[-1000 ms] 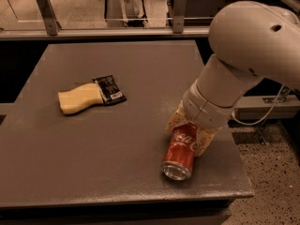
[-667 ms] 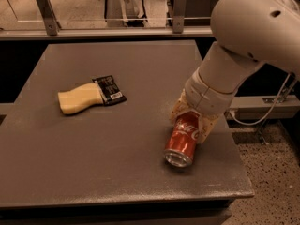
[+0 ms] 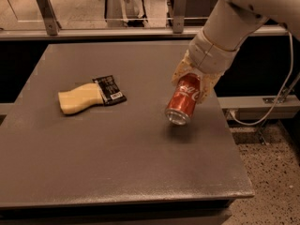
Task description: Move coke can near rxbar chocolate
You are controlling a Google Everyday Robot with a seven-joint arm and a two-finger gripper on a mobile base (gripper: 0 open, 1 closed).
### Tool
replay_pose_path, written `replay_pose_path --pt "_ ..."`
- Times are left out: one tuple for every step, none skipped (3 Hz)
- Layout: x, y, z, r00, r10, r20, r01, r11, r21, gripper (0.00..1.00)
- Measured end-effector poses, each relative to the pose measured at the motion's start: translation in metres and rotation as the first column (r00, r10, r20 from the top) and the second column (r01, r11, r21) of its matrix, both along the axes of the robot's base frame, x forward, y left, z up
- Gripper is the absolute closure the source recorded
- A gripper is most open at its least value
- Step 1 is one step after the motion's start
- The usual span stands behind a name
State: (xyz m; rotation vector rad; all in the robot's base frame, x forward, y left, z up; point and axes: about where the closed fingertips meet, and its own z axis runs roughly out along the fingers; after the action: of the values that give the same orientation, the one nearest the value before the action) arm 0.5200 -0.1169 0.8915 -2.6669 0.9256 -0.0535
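The jaws, at three o'clock on the surface, clamp the coke can, tilted and apparently lifted clear so it can travel without dragging. The rxbar chocolate lies at its nine o'clock, well apart.

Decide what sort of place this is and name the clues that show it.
Probably a robot testing lab: a plain grey table, a loose cable over speckled floor, and a robot arm whose claw, right of the rxbar chocolate, grips a coke can above the table.
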Motion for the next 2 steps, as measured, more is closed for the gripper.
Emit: replay_pose_path --pt "0.043 0.016 0.011 0.999 0.023 0.039 -0.027 0.994 0.102 1.0" --pt "0.079 0.052 0.007 0.9973 0.058 0.046 -0.067 0.972 0.227 1.0"
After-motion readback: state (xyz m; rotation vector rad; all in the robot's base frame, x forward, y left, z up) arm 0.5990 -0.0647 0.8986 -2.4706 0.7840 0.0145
